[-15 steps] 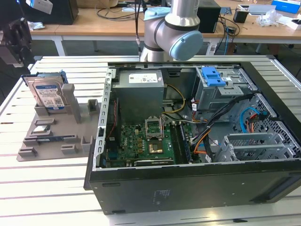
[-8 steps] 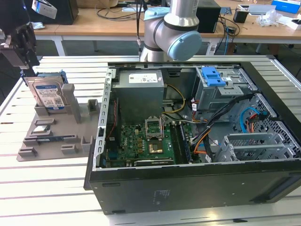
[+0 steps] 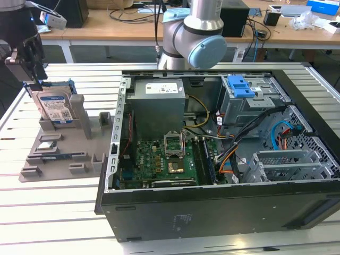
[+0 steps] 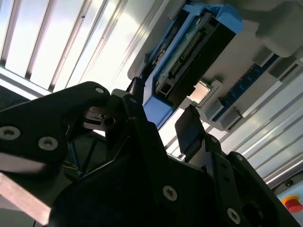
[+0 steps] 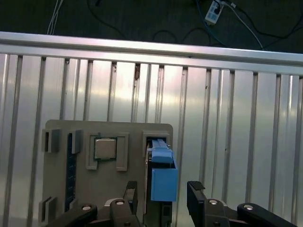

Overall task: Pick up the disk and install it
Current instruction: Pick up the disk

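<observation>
Slatted table [image 3: 53, 212]: one open case [image 3: 212, 215], one grey tray [image 3: 50, 159]. One disk [image 3: 56, 109] stands in the tray. The gripper [image 3: 33, 79] straddles it, jaws apart.

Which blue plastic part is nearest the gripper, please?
The blue rail on the disk, right at the gripper; the blue latch sits atop the cage.

The exterior view is looking down from high up over the open computer case [image 3: 212, 212]. It is facing across the slatted table [image 3: 53, 212] toward the desks [image 3: 106, 24] at the back, and it is standing far enough off to take in the whole case. The first wrist view is looking straight down past the gripper [image 5: 163, 196] onto the grey tray [image 5: 109, 128]. The second wrist view is sitting very close (and tilted), peering along the fingers [image 4: 189, 127]. All three are sharing one spot: the disk [image 3: 54, 108] standing in the tray.
</observation>
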You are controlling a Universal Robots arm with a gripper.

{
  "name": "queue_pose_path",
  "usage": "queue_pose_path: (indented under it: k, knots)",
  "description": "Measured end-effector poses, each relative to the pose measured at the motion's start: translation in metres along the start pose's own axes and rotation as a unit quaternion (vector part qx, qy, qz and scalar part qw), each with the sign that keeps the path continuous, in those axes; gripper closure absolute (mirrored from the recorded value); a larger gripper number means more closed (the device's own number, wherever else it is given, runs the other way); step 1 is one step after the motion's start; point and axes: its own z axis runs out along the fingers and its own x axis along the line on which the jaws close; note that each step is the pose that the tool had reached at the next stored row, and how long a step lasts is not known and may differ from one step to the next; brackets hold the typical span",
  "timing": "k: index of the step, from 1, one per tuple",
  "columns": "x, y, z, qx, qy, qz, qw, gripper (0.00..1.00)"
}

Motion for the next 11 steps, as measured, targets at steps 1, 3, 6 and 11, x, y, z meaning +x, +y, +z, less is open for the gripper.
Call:
queue_pose_path:
  k: [1,3,6,11]
  knots:
    - [0.0002,0.0002,0.0015,0.0,0.0,0.001,1.0,0.46]
    - [0.0008,0.0003,0.0053,0.0,-0.0002,0.004,1.0,0.46]
    - [0.0024,0.0005,0.0107,-0.0001,-0.0003,0.007,1.0,0.46]
    - [0.0048,0.0004,0.0193,0.0,-0.0003,0.007,1.0,0.46]
